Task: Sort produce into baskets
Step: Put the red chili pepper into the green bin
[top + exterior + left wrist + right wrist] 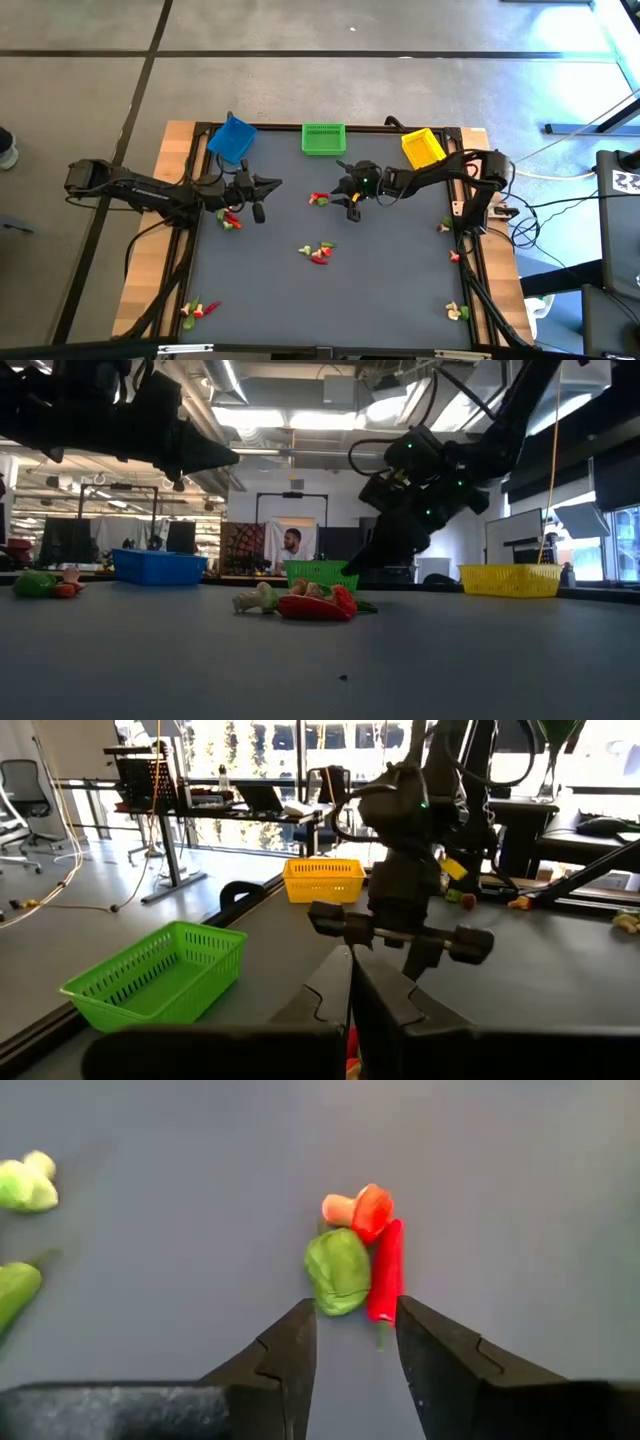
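Observation:
My right gripper (355, 1318) (333, 197) is open and slants down at a small pile of produce near the table's middle. The pile holds a green piece (338, 1270), a red chili (386, 1280) and an orange-red piece (362, 1208), all lying on the dark mat. The fingertips stand just short of the pile, one on each side of its near end. My left gripper (273, 184) (350, 985) is shut with nothing in it and hovers level left of the middle. The blue basket (232, 139), green basket (323, 138) and yellow basket (422, 148) stand along the far edge.
More produce piles lie on the mat: one under the left arm (230, 218), one in the middle toward the near edge (318, 252), one at the near left corner (198, 310), and some along the right edge (456, 312). Two more green pieces (22, 1185) lie beside the right gripper.

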{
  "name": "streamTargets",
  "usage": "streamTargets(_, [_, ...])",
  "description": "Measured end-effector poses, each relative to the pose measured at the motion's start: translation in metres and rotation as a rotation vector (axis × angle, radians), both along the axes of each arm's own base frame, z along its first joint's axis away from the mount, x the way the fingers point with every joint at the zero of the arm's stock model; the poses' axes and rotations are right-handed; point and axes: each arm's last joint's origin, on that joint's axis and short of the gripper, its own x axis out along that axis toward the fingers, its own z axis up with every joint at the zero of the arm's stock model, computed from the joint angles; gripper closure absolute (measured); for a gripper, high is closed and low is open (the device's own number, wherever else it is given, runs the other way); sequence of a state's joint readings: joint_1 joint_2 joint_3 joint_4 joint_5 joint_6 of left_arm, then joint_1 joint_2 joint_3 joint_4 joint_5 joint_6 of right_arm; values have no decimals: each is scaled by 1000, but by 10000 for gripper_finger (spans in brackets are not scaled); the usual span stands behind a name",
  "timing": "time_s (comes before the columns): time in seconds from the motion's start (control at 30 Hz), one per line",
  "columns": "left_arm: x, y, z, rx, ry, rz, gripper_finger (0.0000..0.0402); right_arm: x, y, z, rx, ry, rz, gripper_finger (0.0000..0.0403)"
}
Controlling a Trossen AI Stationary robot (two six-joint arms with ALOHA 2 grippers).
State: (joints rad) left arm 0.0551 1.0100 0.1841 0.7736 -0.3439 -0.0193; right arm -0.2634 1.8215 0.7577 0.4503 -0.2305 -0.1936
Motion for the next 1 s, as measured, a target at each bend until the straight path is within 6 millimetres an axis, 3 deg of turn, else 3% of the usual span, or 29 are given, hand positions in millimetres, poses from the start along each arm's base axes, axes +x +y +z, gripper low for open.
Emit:
streamTargets(0.3, [0, 0, 0, -2, 0, 0, 396, 3, 3, -8, -92, 30, -80, 277])
streamTargets(0.63, [0, 0, 0, -17, -6, 1, 396, 4, 3, -23, -40, 54, -68, 305])
streamTargets(1.0, [0, 0, 0, -18, -6, 1, 396, 6, 3, -24, -50, 36, -68, 343])
